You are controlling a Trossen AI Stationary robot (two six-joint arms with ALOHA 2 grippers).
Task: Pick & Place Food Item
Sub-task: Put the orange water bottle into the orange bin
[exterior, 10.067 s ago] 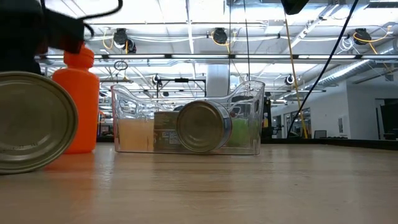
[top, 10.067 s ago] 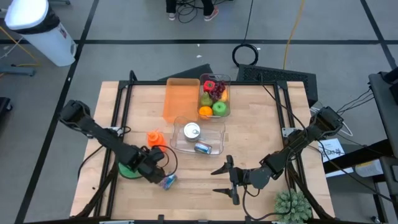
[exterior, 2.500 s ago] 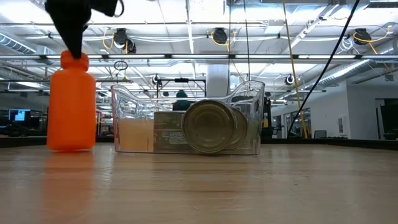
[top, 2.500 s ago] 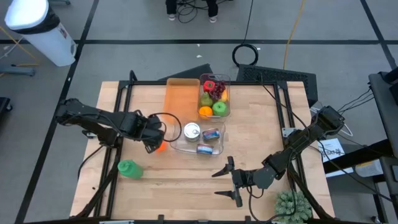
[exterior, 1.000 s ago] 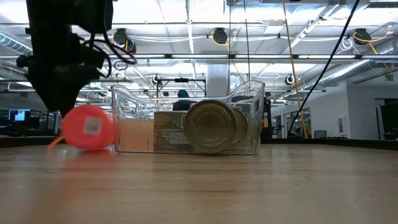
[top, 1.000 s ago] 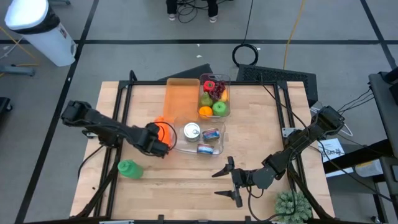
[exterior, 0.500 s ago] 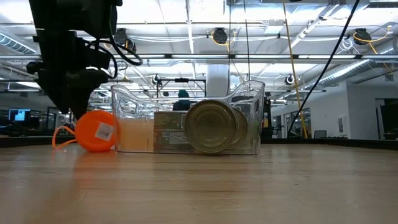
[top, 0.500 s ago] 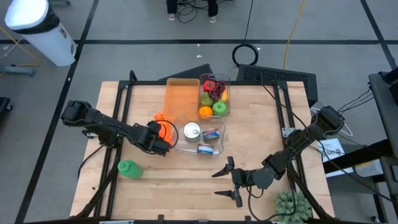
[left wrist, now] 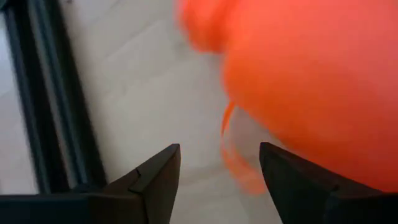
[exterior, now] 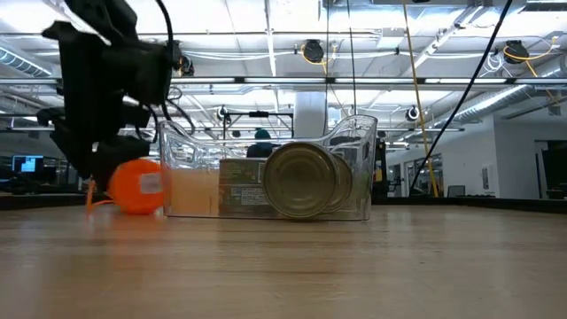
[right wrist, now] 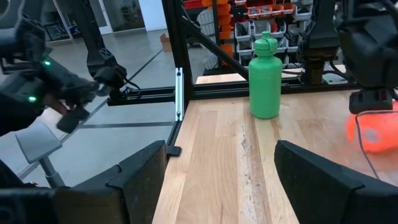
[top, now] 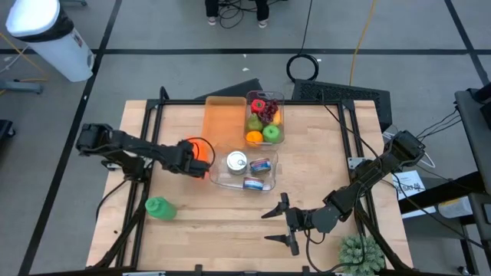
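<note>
An orange bottle [top: 202, 149] lies on its side against the left wall of a clear bin [top: 270, 165] that holds three cans. In the low view the orange bottle [exterior: 138, 186] rests on its round wall, its loop strap trailing to the left. My left gripper [top: 192, 159] is open right beside it, on its left, near side. In the left wrist view the orange bottle [left wrist: 311, 81] fills the space just past the open fingers, and its strap [left wrist: 231, 152] lies between them. My right gripper [top: 278, 223] waits open near the table's near edge. My left gripper [left wrist: 217, 168] is open with the bottle's strap between its fingers and the bottle's body just beyond them. I cannot tell whether a finger touches the bottle.
A green bottle [top: 156, 207] stands upright near the table's left near corner; the right wrist view shows it too [right wrist: 266, 78]. An orange bin [top: 222, 123] and a clear bin of fruit [top: 265, 119] sit at the far side. A potted plant [top: 360, 253] stands at the right near corner.
The orange bottle, lying on its side, has rolled a little toward the far edge along the clear bin's left wall. My left gripper has moved with it toward the far edge and has turned, staying open.
</note>
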